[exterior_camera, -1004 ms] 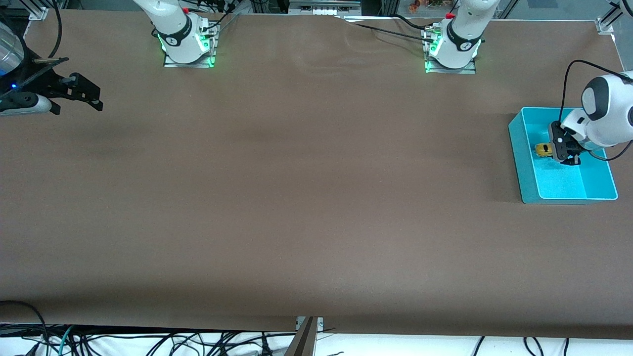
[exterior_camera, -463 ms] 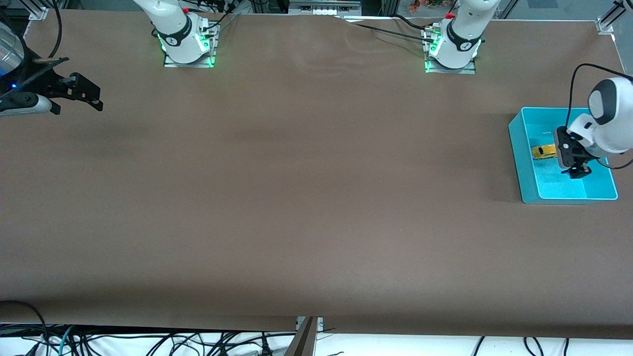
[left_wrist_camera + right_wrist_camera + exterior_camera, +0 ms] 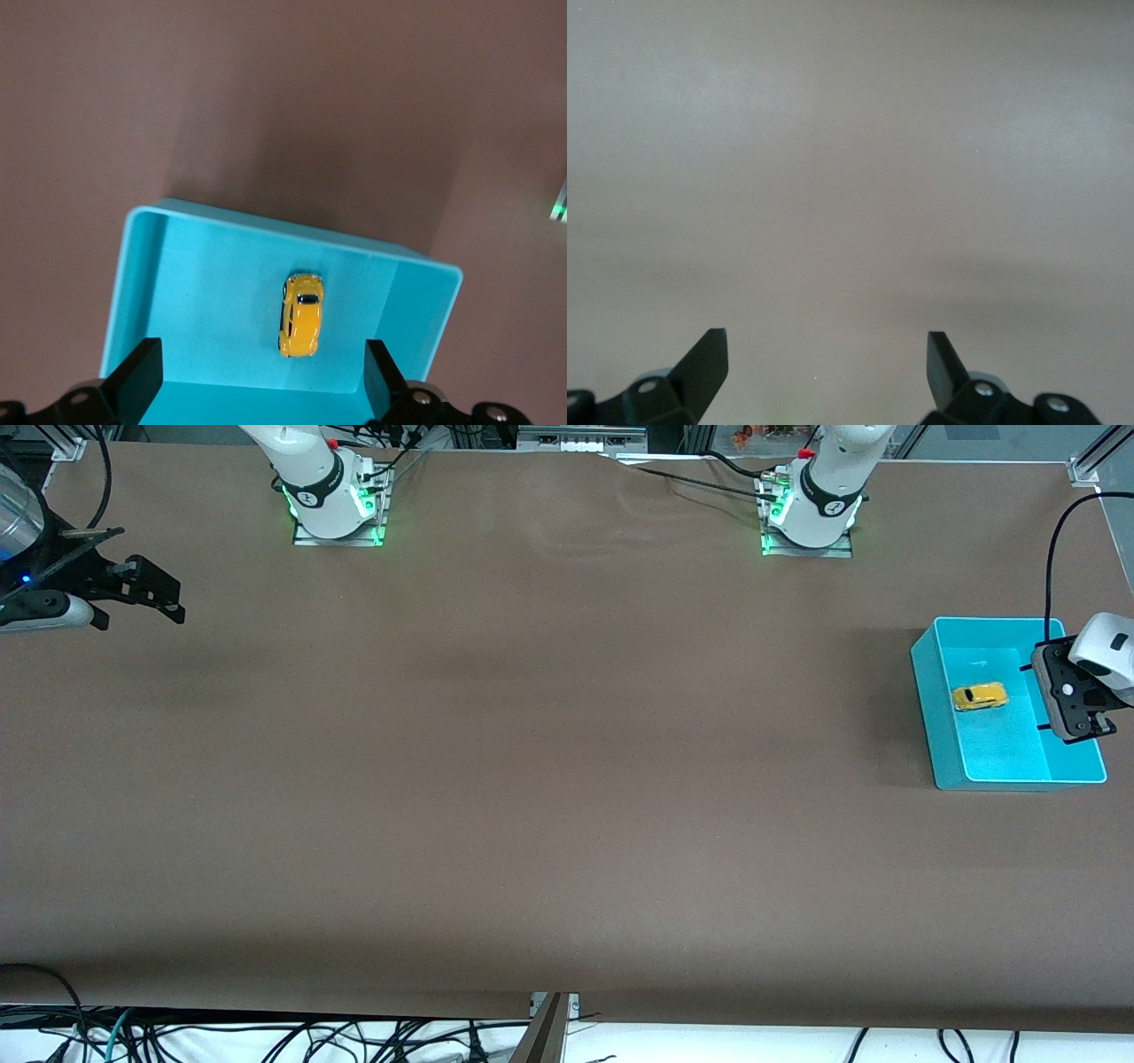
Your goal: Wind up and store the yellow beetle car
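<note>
The yellow beetle car (image 3: 980, 697) lies alone on the floor of a teal bin (image 3: 926, 691) at the left arm's end of the table. In the left wrist view the yellow beetle car (image 3: 301, 315) rests on its wheels in the bin (image 3: 133, 292), untouched. My left gripper (image 3: 1054, 700) hangs open above the bin's edge; in its own view the left gripper (image 3: 261, 354) has wide fingers and nothing between them. My right gripper (image 3: 168, 602) waits open over bare table at the right arm's end, and the right gripper (image 3: 827, 341) is empty.
Brown table cover spans the view. The two arm bases (image 3: 332, 505) (image 3: 811, 514) with green lights stand along the edge farthest from the front camera. Loose cables (image 3: 266, 1036) hang below the nearest edge.
My left gripper opened and let go of the car, then rose and drew away toward the left arm's end of the table. The car now lies in the bin. The right arm stayed still.
</note>
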